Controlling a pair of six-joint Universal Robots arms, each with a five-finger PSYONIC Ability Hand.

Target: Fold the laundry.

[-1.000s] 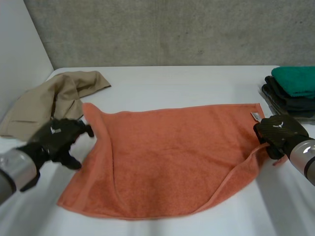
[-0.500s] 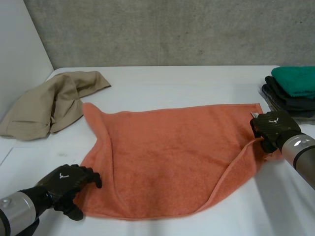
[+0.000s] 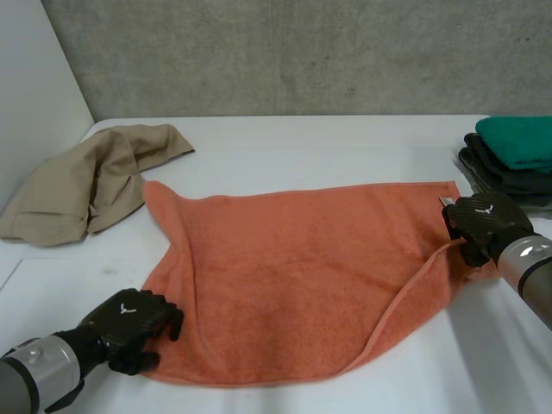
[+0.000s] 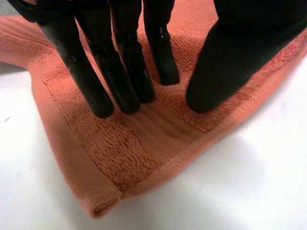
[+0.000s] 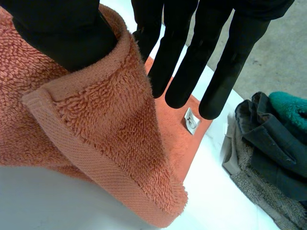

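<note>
An orange towel lies spread on the white table, its right edge folded inward. My left hand rests on its near left corner. In the left wrist view the fingers and thumb press their tips down on the towel, which lies flat between them. My right hand is at the towel's near right corner. There the towel wraps over the thumb, and the straight fingers pinch it from the other side, lifting the edge.
A beige garment lies crumpled at the far left by the side wall. A stack of folded clothes, green on top of dark ones, sits at the far right, close beside my right hand. A small label marks the towel's corner.
My left hand came from the towel's left edge down to its near left corner and settled its fingertips on it. The right hand kept its hold and hardly shifted.
</note>
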